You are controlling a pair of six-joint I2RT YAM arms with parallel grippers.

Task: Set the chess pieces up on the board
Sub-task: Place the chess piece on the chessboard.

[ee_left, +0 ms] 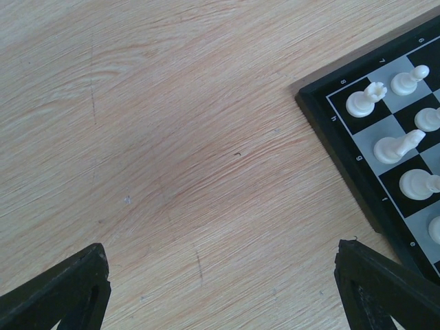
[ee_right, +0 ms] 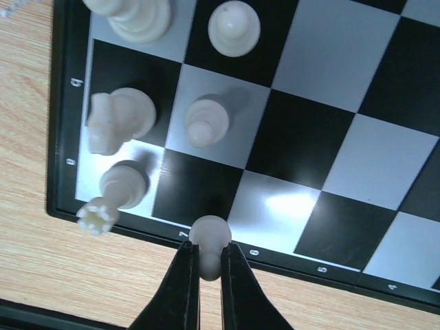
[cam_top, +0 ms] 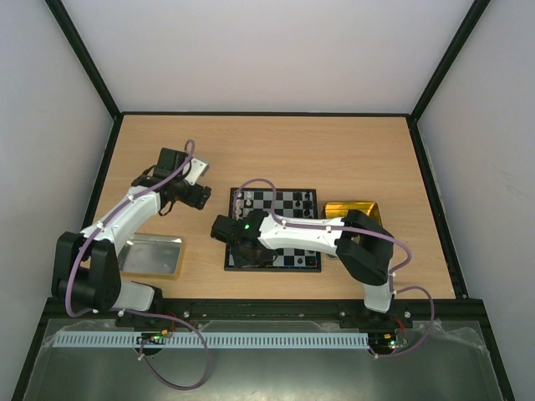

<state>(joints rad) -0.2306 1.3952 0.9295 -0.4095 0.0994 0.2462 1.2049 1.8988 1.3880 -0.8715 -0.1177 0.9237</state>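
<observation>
Your right claw (ee_right: 210, 253) is squeezing a white pawn (ee_right: 210, 234) between its two fingers, closed down tight on the pawn's narrow body with the wide base sticking out past the tips. The pawn is sitting over the dark border of the board (ee_right: 344, 69), right at the edge mark 7, beside the corner where the white chess pieces (ee_right: 206, 120) are gathering. The wrist view is not showing whether its base is touching the board.

Next to it, a rook (ee_right: 122, 184) is occupying the corner square, a knight (ee_right: 113, 118) is filling the square beside that, and two more pawns are standing one row in, each inside its own square.

From above, you are reaching that arm across the board (cam_top: 284, 215) from the right, with the claw (cam_top: 227, 230) hanging over the board's left side. The board is lying in the middle of the counter (cam_top: 276, 150), between the silver tray (cam_top: 155, 255) on the left and the gold tray (cam_top: 351, 209) on the right.

Your left claw (ee_left: 220, 295) is hovering over bare wood just off the board's far left corner, its fingers (ee_left: 69, 289) spread wide apart and gripping nothing.
</observation>
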